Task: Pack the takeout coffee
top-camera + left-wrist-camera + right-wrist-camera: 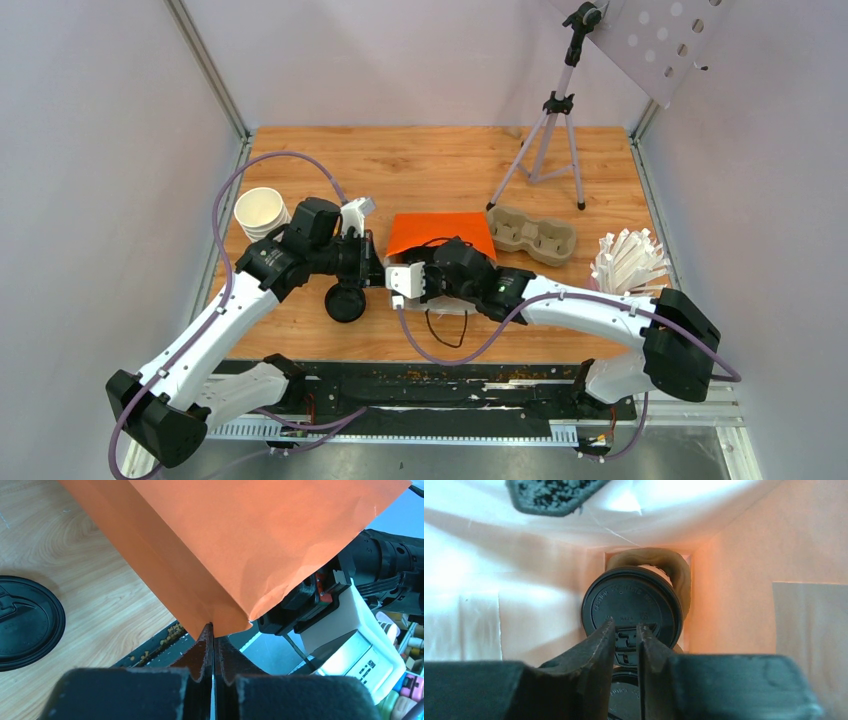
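The orange paper bag [440, 232] lies on the wooden table with its mouth held up. My left gripper [214, 626] is shut on the bag's [240, 545] corner edge. My right gripper [626, 626] reaches inside the bag; the top view hides its fingers. Its jaws stand a narrow gap apart with nothing between them. Just beyond the fingertips, a takeout coffee with a black lid [631, 602] sits in a brown cardboard carrier [676, 572] deep in the bag. A second black lid [624, 695] shows below it, between the fingers.
A stack of lidless white cups [262, 212] stands at the left. Loose black lids [345, 300] lie near the left wrist. An empty cardboard cup carrier [535, 235], a tripod [550, 130] and a bundle of white sticks [630, 262] are to the right.
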### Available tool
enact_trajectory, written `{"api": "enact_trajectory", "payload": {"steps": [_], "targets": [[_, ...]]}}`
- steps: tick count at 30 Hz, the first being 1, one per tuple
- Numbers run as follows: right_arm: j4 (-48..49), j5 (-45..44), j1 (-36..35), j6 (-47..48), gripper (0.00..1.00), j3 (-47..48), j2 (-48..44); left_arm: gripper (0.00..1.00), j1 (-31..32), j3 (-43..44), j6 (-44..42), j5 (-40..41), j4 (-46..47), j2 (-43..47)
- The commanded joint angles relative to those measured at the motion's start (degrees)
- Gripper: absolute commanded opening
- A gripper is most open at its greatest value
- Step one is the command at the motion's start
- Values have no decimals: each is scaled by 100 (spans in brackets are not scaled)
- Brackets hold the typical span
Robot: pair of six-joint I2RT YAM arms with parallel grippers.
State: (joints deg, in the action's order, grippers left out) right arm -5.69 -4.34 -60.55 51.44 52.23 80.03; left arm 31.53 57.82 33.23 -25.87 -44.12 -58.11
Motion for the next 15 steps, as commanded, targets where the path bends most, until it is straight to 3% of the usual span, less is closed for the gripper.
{"api": "enact_trajectory", "payload": {"steps": [1, 5, 15], "targets": [[370, 279, 90, -94, 17, 73, 10, 0, -6, 221, 70, -129, 110, 43], [523, 344, 124, -179, 11, 90, 120, 0, -6, 255, 69, -123, 90, 44], [862, 340, 149, -286, 9, 193, 440, 0, -6, 217, 72, -178, 95, 36]]}}
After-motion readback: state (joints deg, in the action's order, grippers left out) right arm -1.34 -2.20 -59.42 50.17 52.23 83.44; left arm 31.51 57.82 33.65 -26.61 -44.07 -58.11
